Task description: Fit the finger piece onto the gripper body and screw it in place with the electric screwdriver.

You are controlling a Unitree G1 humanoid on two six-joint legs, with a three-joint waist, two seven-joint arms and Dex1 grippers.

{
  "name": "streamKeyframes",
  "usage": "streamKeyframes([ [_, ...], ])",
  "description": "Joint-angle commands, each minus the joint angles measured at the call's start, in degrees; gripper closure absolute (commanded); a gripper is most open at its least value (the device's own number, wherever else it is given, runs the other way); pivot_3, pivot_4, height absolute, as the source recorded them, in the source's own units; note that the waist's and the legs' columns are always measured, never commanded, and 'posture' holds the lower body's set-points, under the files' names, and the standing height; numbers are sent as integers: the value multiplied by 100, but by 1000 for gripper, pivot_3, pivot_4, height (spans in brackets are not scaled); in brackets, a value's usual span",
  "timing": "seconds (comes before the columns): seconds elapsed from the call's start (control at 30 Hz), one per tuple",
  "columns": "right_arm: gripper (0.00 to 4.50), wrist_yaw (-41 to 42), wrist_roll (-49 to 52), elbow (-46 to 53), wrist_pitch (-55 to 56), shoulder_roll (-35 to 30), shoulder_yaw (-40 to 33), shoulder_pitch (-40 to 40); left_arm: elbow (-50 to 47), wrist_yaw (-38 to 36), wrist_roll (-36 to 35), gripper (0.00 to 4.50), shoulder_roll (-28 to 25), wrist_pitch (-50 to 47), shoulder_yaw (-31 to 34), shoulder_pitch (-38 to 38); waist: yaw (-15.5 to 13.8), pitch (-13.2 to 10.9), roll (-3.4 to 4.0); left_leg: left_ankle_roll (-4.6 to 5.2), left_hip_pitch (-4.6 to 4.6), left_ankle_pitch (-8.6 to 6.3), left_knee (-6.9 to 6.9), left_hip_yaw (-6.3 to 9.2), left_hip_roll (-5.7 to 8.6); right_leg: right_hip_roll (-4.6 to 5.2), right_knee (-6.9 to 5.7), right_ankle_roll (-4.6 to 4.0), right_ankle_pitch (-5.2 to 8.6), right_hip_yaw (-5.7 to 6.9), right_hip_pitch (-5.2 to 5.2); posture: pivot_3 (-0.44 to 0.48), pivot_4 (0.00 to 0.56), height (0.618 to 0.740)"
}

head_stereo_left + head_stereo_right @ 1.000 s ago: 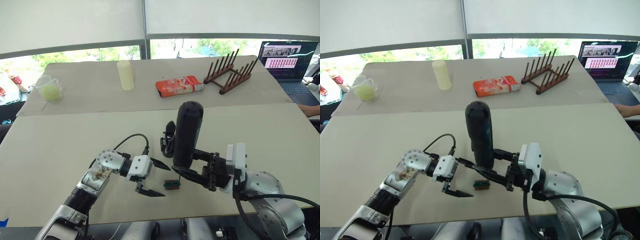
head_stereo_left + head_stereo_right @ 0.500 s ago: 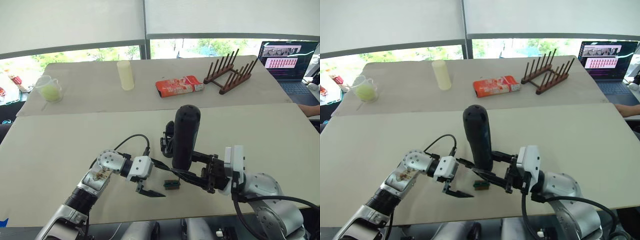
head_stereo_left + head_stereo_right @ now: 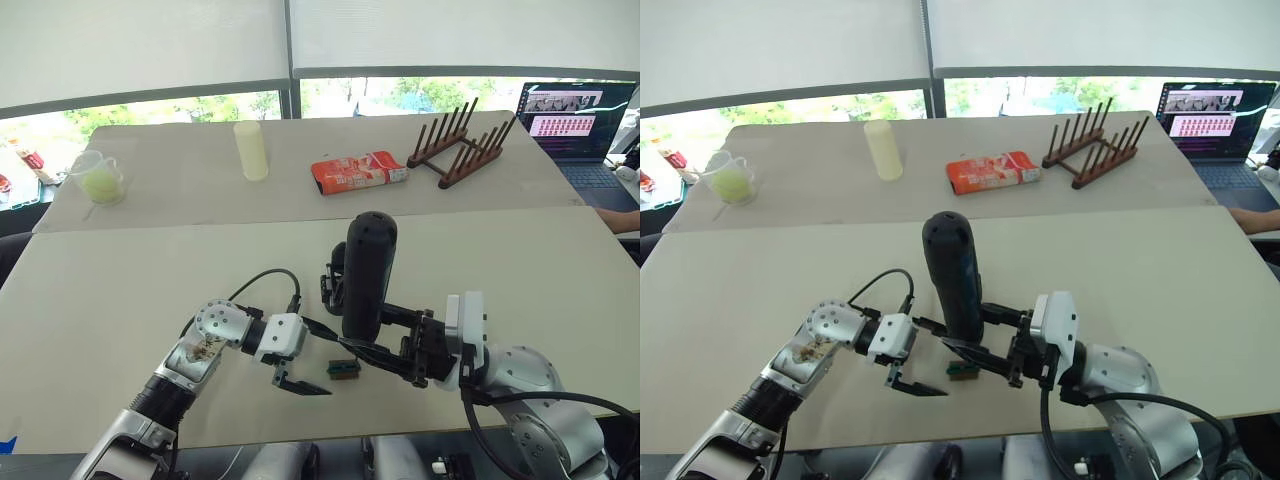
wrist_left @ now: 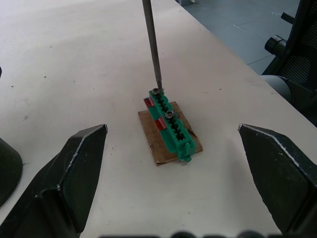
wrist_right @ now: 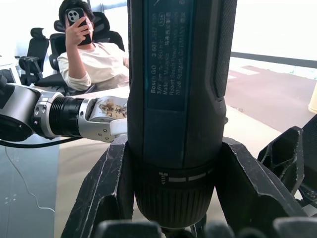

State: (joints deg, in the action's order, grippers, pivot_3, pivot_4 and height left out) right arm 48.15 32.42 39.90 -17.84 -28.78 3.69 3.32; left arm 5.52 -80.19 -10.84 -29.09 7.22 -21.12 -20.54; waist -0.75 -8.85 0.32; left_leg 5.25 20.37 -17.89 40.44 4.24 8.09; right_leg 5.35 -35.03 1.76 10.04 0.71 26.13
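Observation:
My right gripper (image 3: 362,350) is shut on the electric screwdriver (image 3: 367,272), a thick dark cylinder held upright over the near table. Its thin bit (image 4: 152,44) comes down onto a screw at the end of a small green block (image 4: 171,129) lying on a brown card. My left gripper (image 3: 330,360) is open, with its fingers on either side of that block and not touching it. The black gripper body (image 3: 331,284) stands just behind the screwdriver, partly hidden by it. A separate finger piece is hidden or out of view.
On the far table stand a pale yellow cylinder (image 3: 251,150), a red packet (image 3: 358,171), a wooden peg rack (image 3: 455,145) and a clear cup (image 3: 98,178). A laptop (image 3: 578,122) sits far right. A seated person (image 5: 94,54) holds up a phone.
The right gripper has carried the screwdriver slightly left and lower, toward the green block. The left gripper has stayed where it was, open.

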Motion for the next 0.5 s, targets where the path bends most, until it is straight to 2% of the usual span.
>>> streamKeyframes([
  [0.03,2604,-13,164,285,175,-23,-115,-71,-23,18,-10,0,24,62,4,-101,0,0,0,0,0,0,0,0,0,0,0,0,0,0,0,0,150,740],
  [0.5,2604,46,69,216,294,-81,-74,29,5,-9,-9,0,37,89,-32,-136,-1,0,0,0,0,0,0,0,0,0,0,0,0,0,0,0,150,740],
])
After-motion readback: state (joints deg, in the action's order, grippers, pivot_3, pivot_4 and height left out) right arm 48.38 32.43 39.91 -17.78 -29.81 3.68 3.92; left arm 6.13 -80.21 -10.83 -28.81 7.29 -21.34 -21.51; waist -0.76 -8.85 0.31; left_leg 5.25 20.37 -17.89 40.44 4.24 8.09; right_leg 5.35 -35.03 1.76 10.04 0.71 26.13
